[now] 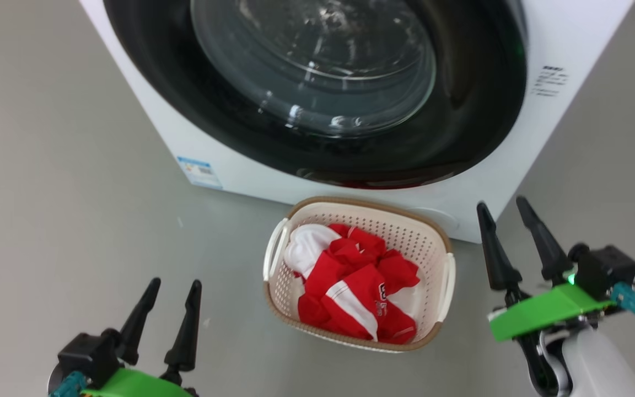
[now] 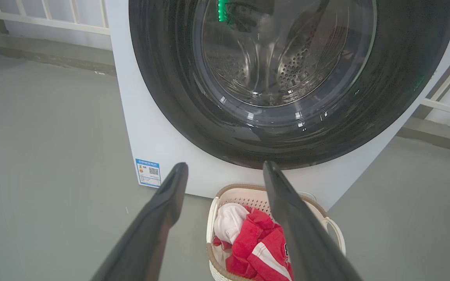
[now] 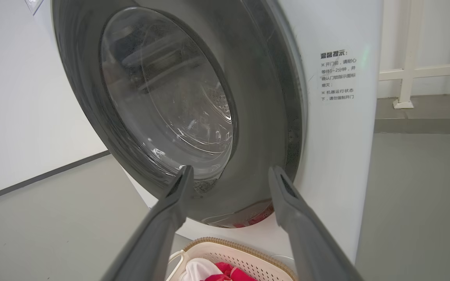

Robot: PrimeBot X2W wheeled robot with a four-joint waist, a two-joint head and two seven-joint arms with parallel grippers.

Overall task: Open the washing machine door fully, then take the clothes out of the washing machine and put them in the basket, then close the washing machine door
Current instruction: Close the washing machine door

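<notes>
Nearest, the left hand (image 1: pixel 175 282) is held well above the grey floor (image 1: pixel 47 193) with its two dark fingers spread and nothing between them. The right hand (image 1: pixel 501 203) is beside the basket (image 1: pixel 400 229), also spread and empty, and well clear of the door.

The basket sits on the floor just in front of the machine (image 1: pixel 229 165). It is cream perforated plastic with a brown woven-look rim and white side handles. It is probably light and likely to skid if nudged, so the handles would be the place to lift it.

The clothes (image 1: pixel 350 286) lie heaped inside it: bright red fabric with white panels and stripes, a small dark print on one fold, and a white piece bunched at the left end. They look soft, limp and light. A pinch on a raised fold should hold, though anything lifted would droop and trail.

Beyond, the door (image 1: pixel 461 110) lies against the machine's white front. It has a wide, glossy black rim around a bulging clear window (image 1: pixel 317 66), with the perforated drum dimly visible behind. Whether it has latched I cannot tell. It looks rigid and fairly heavy, and the rim is slick, so a flat press on the rim would suit it better than a pinch. The glass is best left alone. A small blue label (image 1: pixel 200 172) marks the machine's lower corner.
</notes>
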